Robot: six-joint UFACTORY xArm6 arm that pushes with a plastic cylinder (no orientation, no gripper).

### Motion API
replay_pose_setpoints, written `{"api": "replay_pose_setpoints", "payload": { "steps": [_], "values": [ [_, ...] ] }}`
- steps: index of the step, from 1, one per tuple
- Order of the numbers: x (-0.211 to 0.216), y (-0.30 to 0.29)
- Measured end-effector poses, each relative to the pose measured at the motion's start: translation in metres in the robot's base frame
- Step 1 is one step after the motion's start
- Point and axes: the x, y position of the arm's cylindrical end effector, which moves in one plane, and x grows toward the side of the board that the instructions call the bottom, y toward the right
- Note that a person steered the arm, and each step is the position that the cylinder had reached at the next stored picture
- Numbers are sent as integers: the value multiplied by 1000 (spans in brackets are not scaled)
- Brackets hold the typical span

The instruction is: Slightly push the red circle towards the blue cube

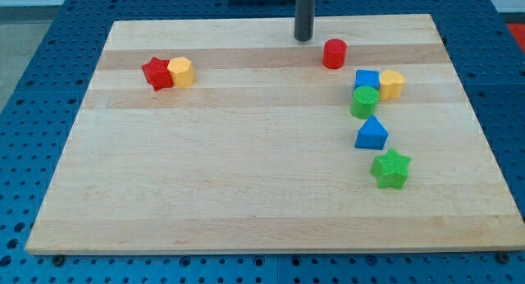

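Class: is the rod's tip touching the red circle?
Apart. The camera view shows bare board between my tip and the red circle, which lies toward the view's right and bottom.

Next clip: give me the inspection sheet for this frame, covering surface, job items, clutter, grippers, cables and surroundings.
Surface: wooden board, flat.
Job's things: red circle near the view's top; blue cube below-right of it, apart.
Clutter: green circle and yellow block against the blue cube; blue triangle; green star; red star touching another yellow block.
Grippers: none; my tip sits up-left of the red circle, apart.
Cables: nothing seen.
Surroundings: blue perforated table.
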Motion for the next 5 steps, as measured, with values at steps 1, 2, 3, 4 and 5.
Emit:
{"api": "replay_pose_setpoints", "payload": {
  "steps": [1, 2, 3, 4, 5],
  "values": [
    [5, 8],
    [20, 17],
    [46, 19],
    [73, 19],
    [94, 19]
  ]
}}
